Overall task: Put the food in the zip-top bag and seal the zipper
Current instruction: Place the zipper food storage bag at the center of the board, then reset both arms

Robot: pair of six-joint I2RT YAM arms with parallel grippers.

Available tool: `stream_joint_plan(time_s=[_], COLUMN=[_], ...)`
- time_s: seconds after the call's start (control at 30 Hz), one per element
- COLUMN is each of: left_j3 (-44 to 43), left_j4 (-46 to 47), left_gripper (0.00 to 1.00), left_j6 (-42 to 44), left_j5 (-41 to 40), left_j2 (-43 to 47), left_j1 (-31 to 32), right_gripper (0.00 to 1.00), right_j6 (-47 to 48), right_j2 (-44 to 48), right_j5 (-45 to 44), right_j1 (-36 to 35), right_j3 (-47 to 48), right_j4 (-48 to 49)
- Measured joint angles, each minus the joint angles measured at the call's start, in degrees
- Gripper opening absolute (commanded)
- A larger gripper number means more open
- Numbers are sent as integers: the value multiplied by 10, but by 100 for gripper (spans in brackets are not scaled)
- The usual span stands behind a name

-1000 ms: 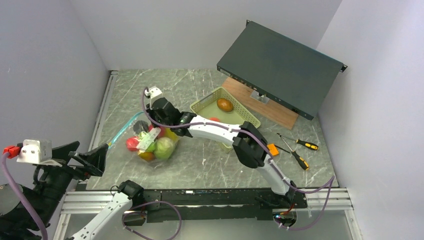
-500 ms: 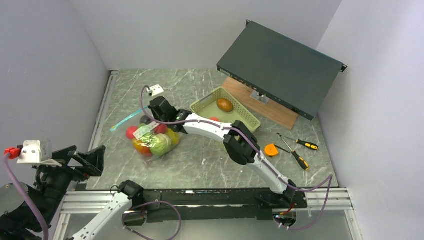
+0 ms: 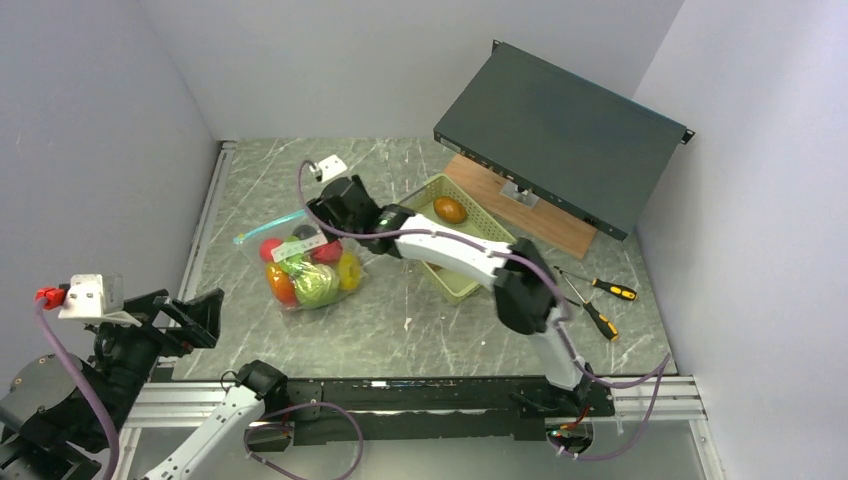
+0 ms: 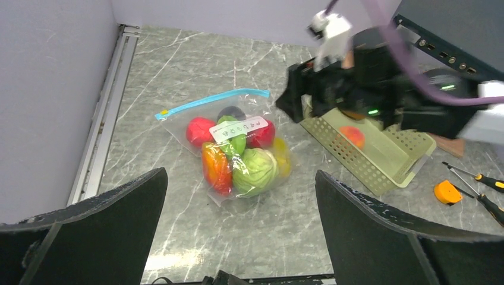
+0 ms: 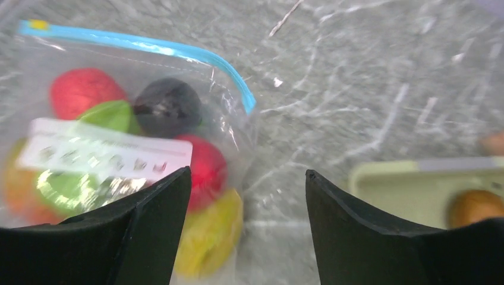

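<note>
The clear zip-top bag [image 3: 305, 268] lies on the marble table, holding red, green, yellow, orange and dark food [image 4: 252, 169]. Its teal-blue zipper [image 3: 268, 229] runs along the far-left edge, with a small tab at the left end [image 4: 163, 112]. My right gripper [image 3: 325, 207] hovers open just past the bag's far right corner [image 5: 248, 172], touching nothing. More food stays in the green basket: a brown piece [image 3: 449, 209] and a red-orange one [image 4: 352, 135]. My left gripper [image 3: 192, 315] is open near the front left corner, well short of the bag [image 4: 241, 178].
The pale green basket [image 3: 478, 240] sits right of the bag, partly under my right arm. A dark metal box [image 3: 560, 135] leans on a wooden board [image 3: 545, 222] at the back right. Two screwdrivers [image 3: 605, 290] and a flat orange piece [image 4: 446, 192] lie right.
My right gripper has opened, let go of the bag and drawn back toward the far right. The bag has settled flat on the table. The left arm shifted slightly.
</note>
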State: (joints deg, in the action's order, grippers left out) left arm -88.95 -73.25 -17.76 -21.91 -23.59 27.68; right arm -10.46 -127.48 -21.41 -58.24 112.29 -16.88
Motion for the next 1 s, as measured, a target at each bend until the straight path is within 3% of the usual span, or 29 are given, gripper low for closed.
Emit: stream_joint_plan(time_s=[0.13,0.3,0.7,0.83,1.0], left_j3=[21,35,130,174,203], left_j4=[16,46,179,236,290], left_gripper=[100,100,100,100,100], left_j6=[0,0,-12,-10,-9], left_j5=[7,15,46,62,76], left_j2=[14,16,42,54,55], left_j1=[0,0,0,0,0], right_gripper=[80,99,100,100,100], right_j6=[11,13,8,2,-10], right_j2=[162,392,856,947,988], right_j5=[3,-10,-69,-92,-148], right_j1=[-2,-4,-5,-5,-5], right_j3=[-82,-191,-451,-482,-512], right_j4=[-24,-33,-42,-40,-41])
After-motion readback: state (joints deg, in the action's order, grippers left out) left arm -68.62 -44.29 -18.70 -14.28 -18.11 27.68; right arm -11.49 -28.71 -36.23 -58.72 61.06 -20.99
